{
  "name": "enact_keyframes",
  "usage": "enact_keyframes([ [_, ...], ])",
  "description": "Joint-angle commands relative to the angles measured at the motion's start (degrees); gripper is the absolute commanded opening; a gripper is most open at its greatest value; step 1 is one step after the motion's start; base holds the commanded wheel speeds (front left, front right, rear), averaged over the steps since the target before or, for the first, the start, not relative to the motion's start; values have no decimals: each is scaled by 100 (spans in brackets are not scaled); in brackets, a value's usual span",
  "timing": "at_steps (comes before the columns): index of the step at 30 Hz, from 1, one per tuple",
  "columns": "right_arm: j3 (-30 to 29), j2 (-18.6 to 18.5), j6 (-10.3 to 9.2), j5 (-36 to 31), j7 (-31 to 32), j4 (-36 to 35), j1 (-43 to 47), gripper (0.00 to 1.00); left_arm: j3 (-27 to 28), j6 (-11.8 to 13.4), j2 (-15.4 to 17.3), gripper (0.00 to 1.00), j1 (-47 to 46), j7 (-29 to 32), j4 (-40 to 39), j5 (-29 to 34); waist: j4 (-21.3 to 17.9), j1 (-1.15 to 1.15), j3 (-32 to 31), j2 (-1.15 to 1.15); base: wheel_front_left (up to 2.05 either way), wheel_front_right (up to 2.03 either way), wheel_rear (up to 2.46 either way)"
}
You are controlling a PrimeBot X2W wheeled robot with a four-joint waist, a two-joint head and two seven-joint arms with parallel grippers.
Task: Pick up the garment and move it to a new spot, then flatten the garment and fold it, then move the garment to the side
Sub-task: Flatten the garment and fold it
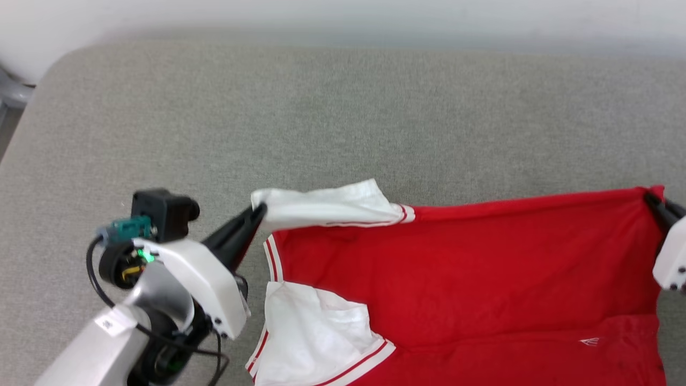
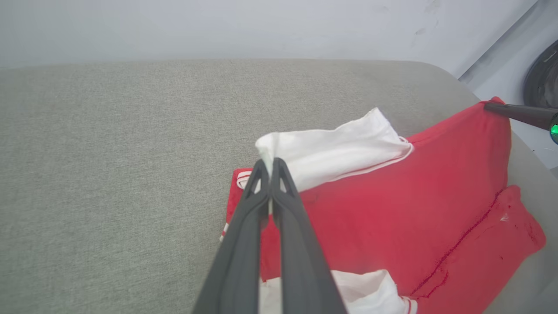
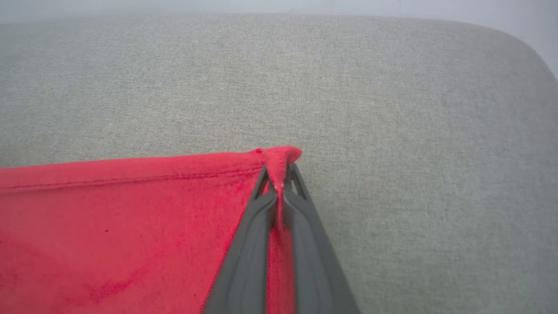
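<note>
Red jersey cloth first, closest in: garment [image 1: 455,268] spread sideways across the grey upholstered surface [image 1: 343,107], sleeve end toward the left, hem end toward the right. Near white sleeve [image 1: 313,332] lying rumpled at the bottom of the head view, striped trim showing. No lettering visible, just a tiny white mark low on the right, so maybe lettered side down. Can't say for sure.

Next up, the far edge, lifted and pulled into a taut line between both arms. Left gripper [image 1: 257,212] closed right down on the tip of the far white sleeve [image 1: 332,206], fingers pressed together with cloth pinched between. Right gripper [image 1: 651,199] same deal, clamped tight on the red hem corner [image 3: 279,155], fabric bunched over the fingertips in the right wrist view.

Progress guess: pick-up and relocation done, by the looks of it. Flattening mostly there but not finished, what with the near sleeve wrinkled and a crease running across the hem end. Reads like either the last stretch-out or the very start of a fold, bringing that far edge over toward the near one. Fold itself not completed, shove to the side not started.

Beyond all that, more grey cushion stretching away, then a plain pale wall [image 1: 343,16] at the back.
</note>
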Motion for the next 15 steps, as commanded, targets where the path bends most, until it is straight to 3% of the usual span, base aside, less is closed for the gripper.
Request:
enact_keyframes([
  [1, -40, 35, -9, 100, -112, -137, 267, 0, -3, 41, -7, 0, 218, -63, -42, -50, 14, 0, -226, 0, 0, 0, 0],
  [6, -133, 14, -7, 618, -314, -785, 1372, 0, -66, 192, 79, 0, 1006, -206, -176, -193, 116, 0, -559, 0, 0, 0, 0],
  [15, -237, -76, -7, 1203, 95, -1298, 2489, 0, -319, 238, 155, 0, 1849, -225, -151, -282, 221, 0, -681, 0, 0, 0, 0],
])
